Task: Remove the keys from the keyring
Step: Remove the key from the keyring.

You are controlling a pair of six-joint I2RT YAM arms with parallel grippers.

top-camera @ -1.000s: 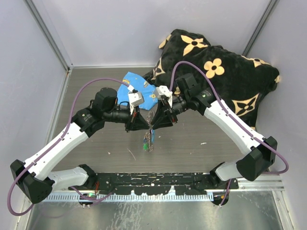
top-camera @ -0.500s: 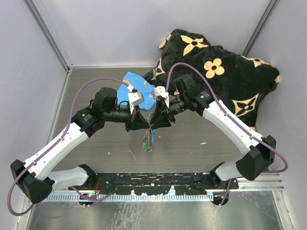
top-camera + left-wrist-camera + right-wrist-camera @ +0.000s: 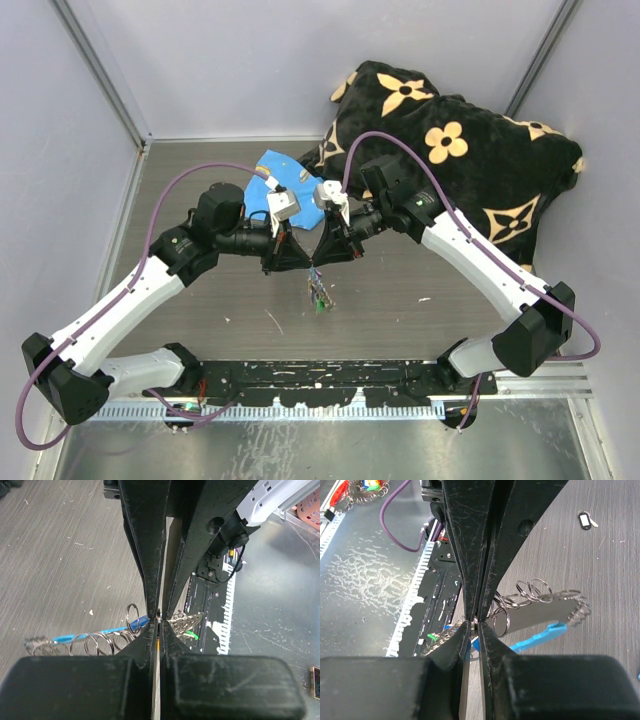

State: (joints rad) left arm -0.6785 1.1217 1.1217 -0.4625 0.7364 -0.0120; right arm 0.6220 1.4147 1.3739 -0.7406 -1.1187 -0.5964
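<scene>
The keyring (image 3: pixel 318 290) is a bunch of thin metal rings with a light-blue piece (image 3: pixel 540 636), hanging well above the table between both grippers. My left gripper (image 3: pixel 304 263) is shut on one ring, whose thin edge shows between its fingertips (image 3: pixel 150 630). My right gripper (image 3: pixel 321 261) faces it tip to tip, with its jaws drawn in on a ring (image 3: pixel 477 625) of the same bunch. A green key head (image 3: pixel 193 636) hangs among the rings and also shows as the green head (image 3: pixel 320 306) at the bottom of the bunch. Other keys are too small to tell apart.
A blue printed cloth (image 3: pixel 288 180) lies behind the grippers. A black cushion with tan flowers (image 3: pixel 450 140) fills the back right. A small dark tag (image 3: pixel 584 520) lies on the wood table. The black base rail (image 3: pixel 320 380) and a metal ledge run along the near edge.
My right gripper has moved left up against the left gripper's tips and its jaws have narrowed. The hanging bunch has shifted slightly right and hangs shorter. The left arm has stayed put.
</scene>
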